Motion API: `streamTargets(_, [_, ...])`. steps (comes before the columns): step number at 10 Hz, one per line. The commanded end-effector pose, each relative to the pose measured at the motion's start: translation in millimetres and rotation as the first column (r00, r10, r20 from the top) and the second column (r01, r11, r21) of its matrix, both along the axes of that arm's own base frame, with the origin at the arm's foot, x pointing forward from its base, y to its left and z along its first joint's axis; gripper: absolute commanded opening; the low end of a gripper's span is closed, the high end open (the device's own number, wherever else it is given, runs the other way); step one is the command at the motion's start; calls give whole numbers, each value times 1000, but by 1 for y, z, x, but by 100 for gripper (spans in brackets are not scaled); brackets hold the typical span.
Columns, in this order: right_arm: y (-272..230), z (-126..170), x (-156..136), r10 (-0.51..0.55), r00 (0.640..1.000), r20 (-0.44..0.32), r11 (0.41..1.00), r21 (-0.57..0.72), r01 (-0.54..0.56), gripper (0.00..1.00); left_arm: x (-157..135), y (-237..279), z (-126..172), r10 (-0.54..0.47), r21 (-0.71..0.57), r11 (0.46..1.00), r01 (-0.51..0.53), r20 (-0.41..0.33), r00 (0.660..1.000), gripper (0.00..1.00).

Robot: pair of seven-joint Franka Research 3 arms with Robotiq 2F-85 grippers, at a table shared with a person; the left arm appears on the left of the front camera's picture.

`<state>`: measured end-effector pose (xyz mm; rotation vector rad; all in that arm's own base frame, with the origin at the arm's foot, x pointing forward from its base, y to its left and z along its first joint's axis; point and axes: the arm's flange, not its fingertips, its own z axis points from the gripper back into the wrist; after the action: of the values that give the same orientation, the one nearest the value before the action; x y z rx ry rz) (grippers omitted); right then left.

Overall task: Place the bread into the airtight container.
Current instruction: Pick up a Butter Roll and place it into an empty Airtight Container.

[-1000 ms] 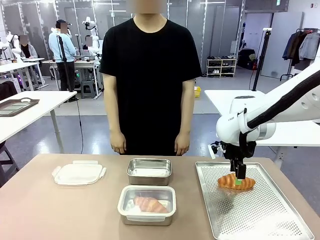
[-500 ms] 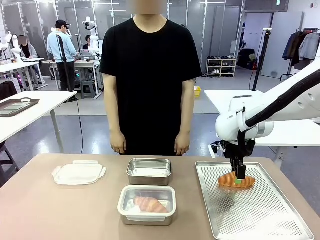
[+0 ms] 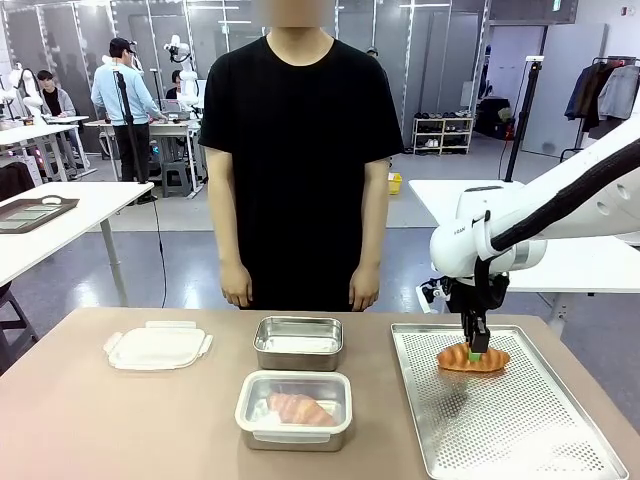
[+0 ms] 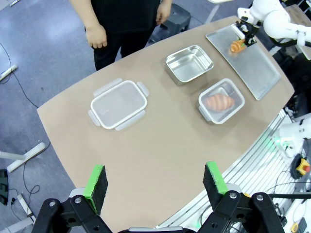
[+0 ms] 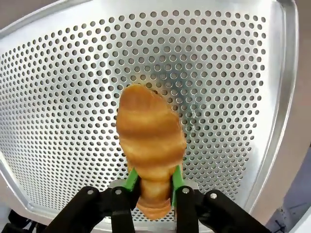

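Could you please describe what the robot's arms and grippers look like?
The right arm is white with rounded joints, and a black cable runs along it. The right gripper is black; its fingers carry green pads. The left gripper matches: black linkages with bolts, green-padded fingers.

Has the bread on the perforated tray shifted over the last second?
Yes, slightly: the bread now sits a little higher in the front view, nearer the tray's far rim, pinched by the right gripper.
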<state>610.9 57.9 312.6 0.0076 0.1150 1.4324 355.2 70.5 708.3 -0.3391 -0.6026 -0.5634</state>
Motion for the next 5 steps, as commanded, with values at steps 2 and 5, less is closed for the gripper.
streamTargets(2, [18,28,-7,-22,998,54,999,-40,24,19,-1,0,0,-11,-2,1000,11,1,1000,100])
streamTargets(5, [48,49,-16,-15,995,99,997,-68,22,19,-1,0,0,-11,-2,1000,11,1,1000,100])
